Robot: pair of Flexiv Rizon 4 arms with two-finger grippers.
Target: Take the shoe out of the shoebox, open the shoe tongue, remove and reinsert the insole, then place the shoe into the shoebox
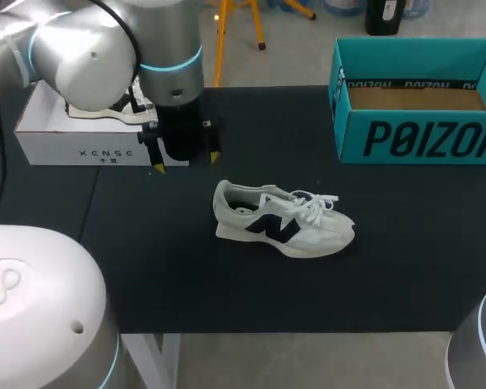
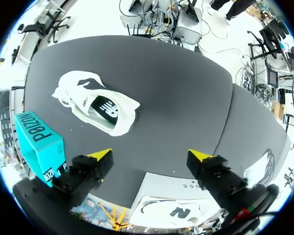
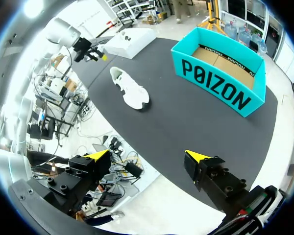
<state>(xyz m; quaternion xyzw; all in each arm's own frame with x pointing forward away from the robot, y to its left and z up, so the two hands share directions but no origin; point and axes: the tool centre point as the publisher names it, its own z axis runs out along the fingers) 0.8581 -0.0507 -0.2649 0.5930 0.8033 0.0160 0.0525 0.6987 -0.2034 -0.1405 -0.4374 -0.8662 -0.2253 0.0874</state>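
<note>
A white shoe point(image 1: 283, 219) with a dark logo stands upright in the middle of the black table, laces toward the right. The teal shoebox point(image 1: 421, 139) stands open and empty at the back right. My left gripper point(image 1: 185, 160) hangs open above the table's back left, just in front of a white box, with nothing between its fingers. In the left wrist view the shoe point(image 2: 95, 105) lies well ahead of the open gripper point(image 2: 152, 156). My right gripper point(image 3: 147, 156) is open and empty off the table's front edge, far from the shoe point(image 3: 130, 90) and the shoebox point(image 3: 215, 88).
A white box point(image 1: 65, 142) holding a second shoe point(image 2: 171, 211) sits at the back left, under my left wrist. My right arm's base point(image 1: 478, 340) shows at the front right corner. Bare black mat point(image 1: 227, 284) surrounds the shoe.
</note>
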